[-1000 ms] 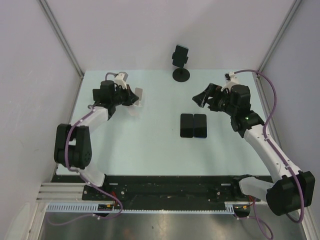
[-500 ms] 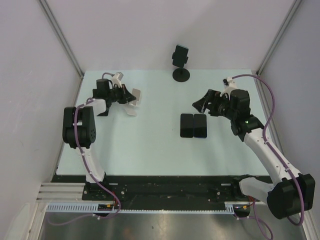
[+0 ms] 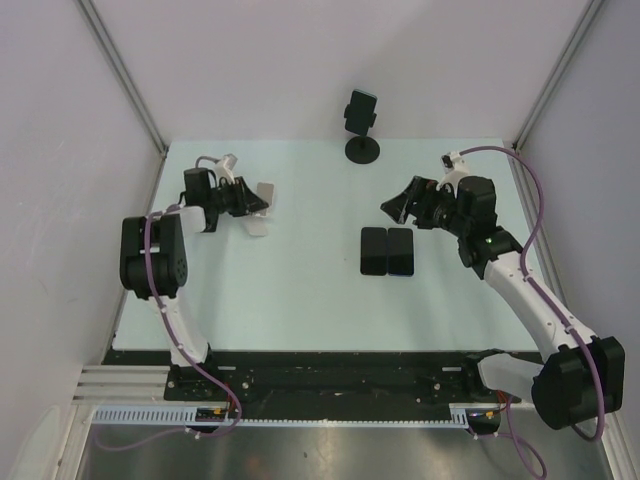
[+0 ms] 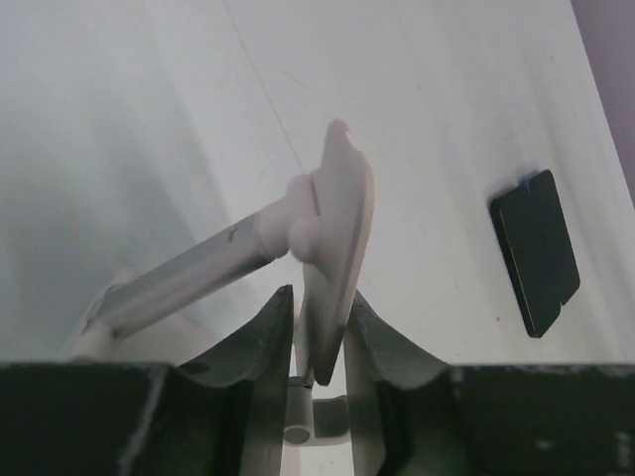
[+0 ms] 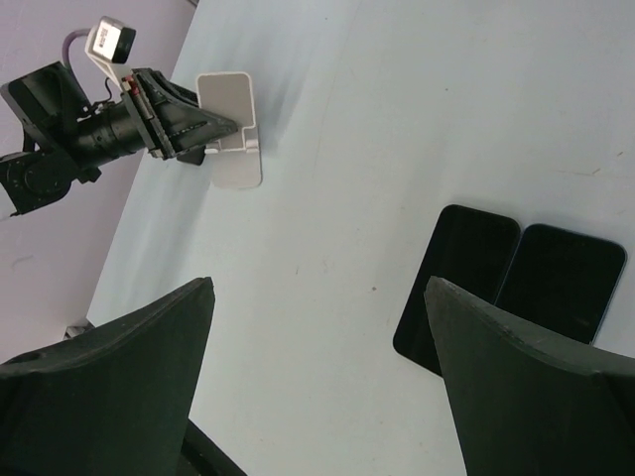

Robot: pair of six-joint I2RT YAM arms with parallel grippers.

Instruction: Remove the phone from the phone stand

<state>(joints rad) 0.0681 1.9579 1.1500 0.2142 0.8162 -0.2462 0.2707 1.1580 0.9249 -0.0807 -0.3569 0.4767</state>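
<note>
A black phone [image 3: 360, 108] sits upright in a black phone stand [image 3: 362, 150] at the back centre of the table. Neither gripper is near it. My left gripper [image 3: 252, 200] is at the left, its fingers either side of the plate of a white phone stand [image 3: 264, 194] whose foot rests on the table. In the left wrist view the white stand's plate [image 4: 337, 228] lies between the jaws of the left gripper [image 4: 317, 297], with a thin gap showing. My right gripper [image 3: 396, 203] hovers wide open and empty; in its own view the right gripper [image 5: 319, 286] frames bare table.
Two more black phones [image 3: 387, 250] lie flat side by side mid-table, below the right gripper; they also show in the right wrist view as phones [image 5: 458, 283]. One phone [image 4: 536, 253] shows in the left wrist view. Grey walls stand on both sides.
The left arm has drawn back to the left and the white stand with it, a little. Its jaws have eased apart round the plate. The right gripper has shifted slightly left.
</note>
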